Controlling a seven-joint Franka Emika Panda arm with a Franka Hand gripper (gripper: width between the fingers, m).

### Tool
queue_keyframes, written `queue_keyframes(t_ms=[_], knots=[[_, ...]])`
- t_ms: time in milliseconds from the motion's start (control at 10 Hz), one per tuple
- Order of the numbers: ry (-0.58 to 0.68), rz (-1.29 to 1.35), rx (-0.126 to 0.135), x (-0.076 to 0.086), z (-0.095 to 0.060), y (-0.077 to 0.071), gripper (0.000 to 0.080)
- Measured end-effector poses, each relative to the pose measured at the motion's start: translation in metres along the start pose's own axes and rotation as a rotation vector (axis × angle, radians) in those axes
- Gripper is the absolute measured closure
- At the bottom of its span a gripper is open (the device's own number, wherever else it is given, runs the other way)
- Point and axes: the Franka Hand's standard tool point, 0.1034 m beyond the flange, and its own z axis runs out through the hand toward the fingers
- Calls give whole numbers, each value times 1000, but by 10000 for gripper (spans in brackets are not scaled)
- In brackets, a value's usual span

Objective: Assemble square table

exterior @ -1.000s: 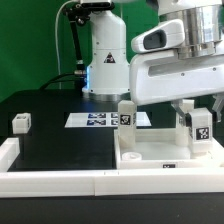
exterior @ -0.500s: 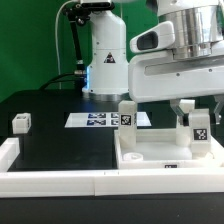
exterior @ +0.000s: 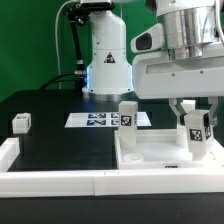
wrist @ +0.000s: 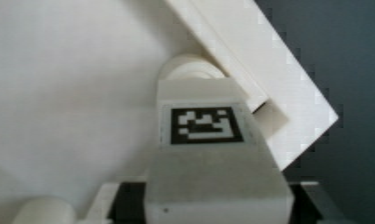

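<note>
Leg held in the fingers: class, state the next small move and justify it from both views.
Probably screw the leg down into the corner of the tabletop: the fingers clamp it upright there, and whether it is fully seated cannot be seen.

Blk worktop (exterior: 60, 135) w/ marker board (exterior: 95, 119), leg block (exterior: 21, 123), slab (exterior: 150, 152).

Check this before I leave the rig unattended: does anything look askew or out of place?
Nothing looks damaged or spilled. One leg stands upright on the square table slab; the gripper holds a second leg upright by the slab's rim. Only a leg block alone at the exterior view's left sits apart.
</note>
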Motion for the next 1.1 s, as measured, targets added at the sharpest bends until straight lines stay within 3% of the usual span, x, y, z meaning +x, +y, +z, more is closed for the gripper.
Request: queue_keyframes(t_ms=[500, 800, 1000, 1100], knots=[[-9, 325, -1, -1, 0, -1, 508], [-9, 345, -1, -1, 0, -1, 508], [-9, 289, 0, 0, 0, 0, 226], [-8, 233, 0, 0, 0, -1, 226]])
